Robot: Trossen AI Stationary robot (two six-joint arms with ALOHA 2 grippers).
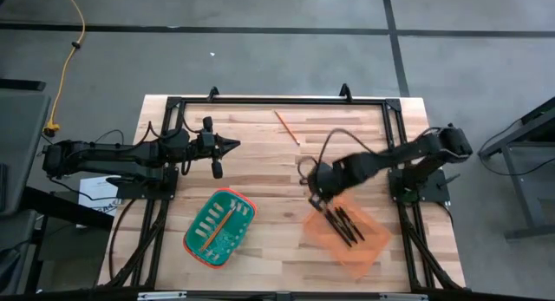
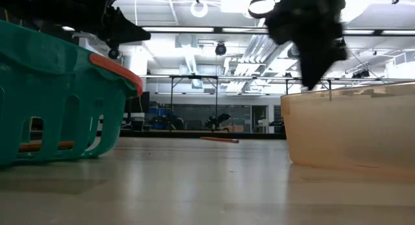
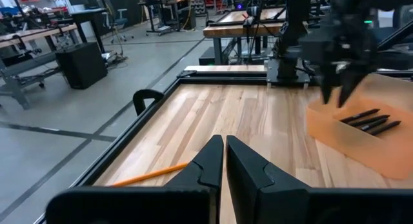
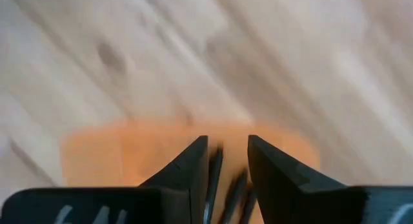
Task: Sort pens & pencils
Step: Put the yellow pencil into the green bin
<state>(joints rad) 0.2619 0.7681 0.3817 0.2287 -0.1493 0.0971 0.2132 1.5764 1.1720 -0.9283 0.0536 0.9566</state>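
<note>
Left to right, here is what you have.

Your left gripper [image 1: 232, 146] hangs over the table [image 1: 260, 145], fingers [image 3: 206, 162] pressed together with nothing between them. The green basket [image 1: 218, 228] sits just below and to the near side of it; you can see one orange-tan pencil [image 1: 211, 230] lying inside. In the low view one pencil shows through the basket slots.

One more pencil [image 1: 287, 127] lies loose on the wood, ahead of the left gripper and slightly toward the far edge, between the two arms. The left wrist view shows it just past the left fingertips, off to one side, not touching them.

Your right gripper [image 1: 317, 197] hovers at the upper corner of the orange bin [image 1: 368, 249]. Its fingers [image 4: 274, 169] stand apart with a gap between them, holding nothing. The pens [image 1: 349, 225] lie in the bin directly under and just beyond those fingers; the left wrist view shows three dark sticks side by side on the bin floor. You can tell from the low view that the fingertips do not touch the pens.
</note>
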